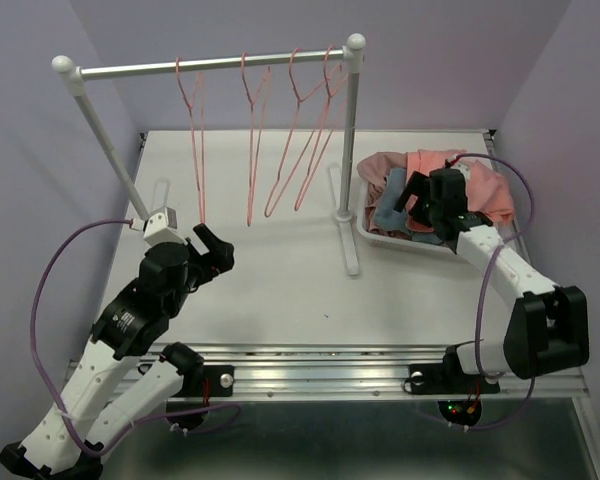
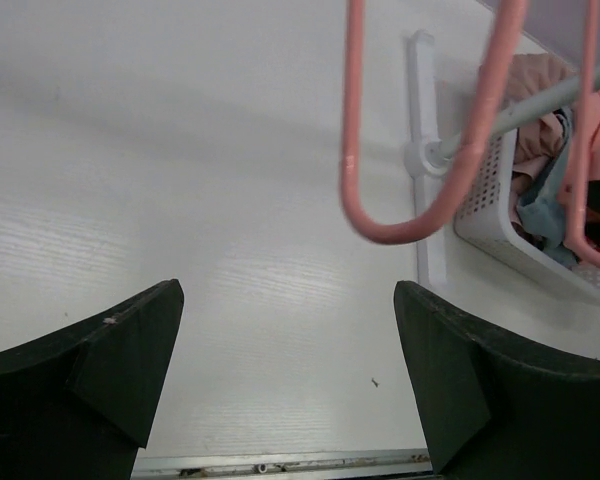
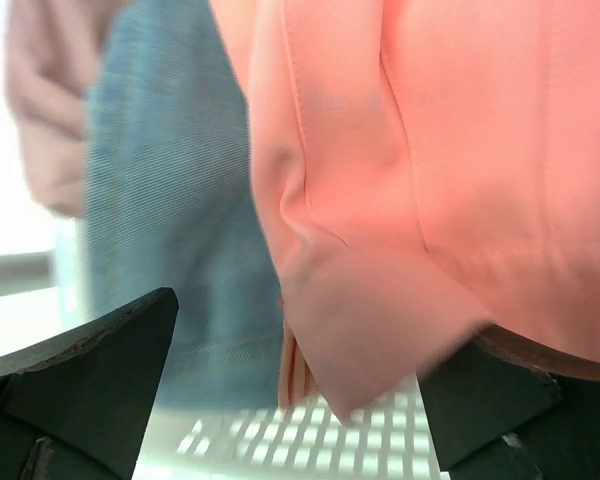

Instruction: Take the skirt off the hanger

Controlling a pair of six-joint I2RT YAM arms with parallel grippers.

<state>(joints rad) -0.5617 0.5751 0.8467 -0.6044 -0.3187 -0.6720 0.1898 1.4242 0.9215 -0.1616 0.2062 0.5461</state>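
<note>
The salmon-coral skirt (image 1: 485, 190) lies bunched in the white basket (image 1: 380, 236) at the right, off the hangers. My right gripper (image 1: 417, 200) hovers over the basket's near side, open. In the right wrist view a fold of the skirt (image 3: 430, 150) hangs loose between the spread fingers of that gripper (image 3: 305, 345) and drapes against the right one. Several bare pink hangers (image 1: 252, 140) hang from the rail. My left gripper (image 1: 212, 250) is open and holds nothing, high over the table (image 2: 180, 150), with a hanger's loop (image 2: 400, 225) just beyond its gripper (image 2: 290, 290).
A grey-blue garment (image 1: 390, 207) and a mauve-pink one (image 1: 382, 165) share the basket; both show beside the skirt in the right wrist view, grey-blue (image 3: 160, 180) and mauve (image 3: 40, 100). The rack's upright post (image 1: 352, 130) and foot (image 1: 350, 250) stand between the hangers and the basket.
</note>
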